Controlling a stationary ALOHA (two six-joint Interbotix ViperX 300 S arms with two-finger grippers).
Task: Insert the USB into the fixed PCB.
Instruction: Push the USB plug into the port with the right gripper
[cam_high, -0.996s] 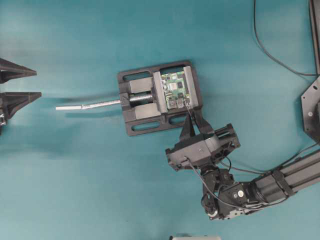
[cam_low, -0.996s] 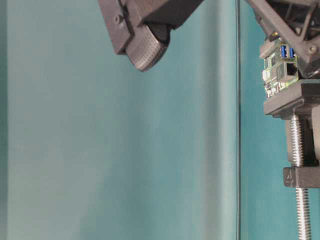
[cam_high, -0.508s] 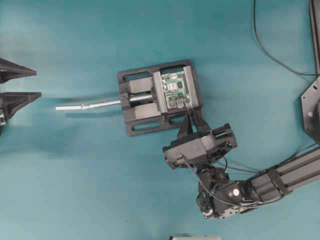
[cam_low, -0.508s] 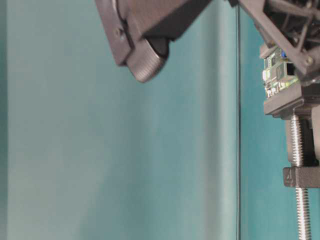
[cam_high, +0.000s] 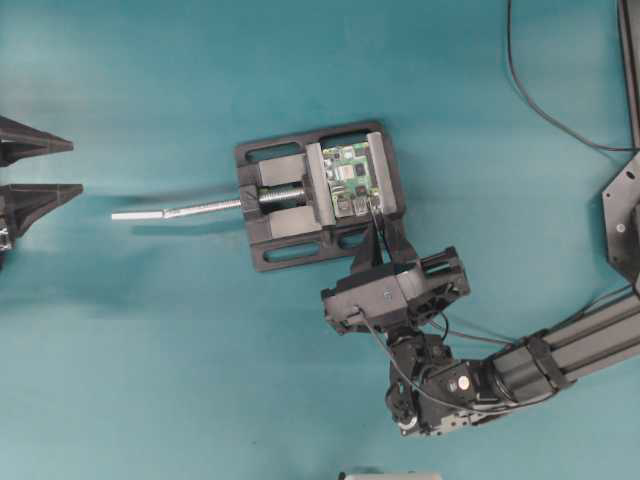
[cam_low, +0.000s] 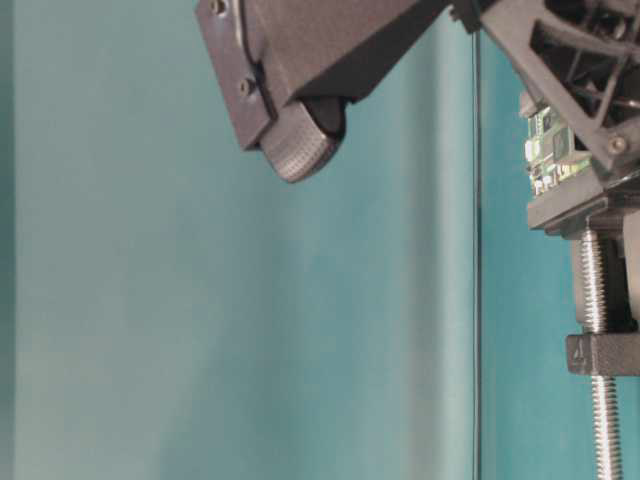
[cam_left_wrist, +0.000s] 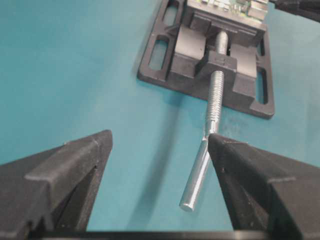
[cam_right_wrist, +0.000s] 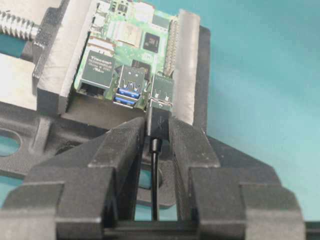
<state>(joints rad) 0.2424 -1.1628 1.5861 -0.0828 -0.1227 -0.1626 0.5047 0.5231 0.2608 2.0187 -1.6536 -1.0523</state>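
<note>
Teal tabletop (cam_high: 150, 380) all around, with a black vise (cam_high: 265, 235) sitting roughly mid-table, its silver screw rod (cam_high: 175, 211) sticking out toward the left side of the overhead view. The fixed PCB (cam_right_wrist: 127, 55) is clamped between the vise blocks, ports facing the right arm.

Right gripper (cam_right_wrist: 157, 140) is clamped on the USB (cam_right_wrist: 158, 120), fingers (cam_right_wrist: 122, 150) squeezing the dark plug body from both sides, thin black cable trailing back between them. From the wrist view the plug's long axis runs straight toward the board edge, and its tip sits right at the mouth of the rightmost silver port (cam_right_wrist: 162, 92), next to the blue-lined pair. I can't tell if the metal tip is already a bit inside or just touching the opening, since the plug body hides that.

So the whole thing hinges on a straight push along the cable line, away from the wrist and into the board. Room is tight sideways: the vise jaw block sits just beside that port on the right, and the blue ports are just to the left, so any sideways drift probably jams against a port rim.

Left gripper (cam_left_wrist: 160, 185) is spread wide, holding nothing, parked well away at the rod's far end. Right arm is clearly the nearer one.
</note>
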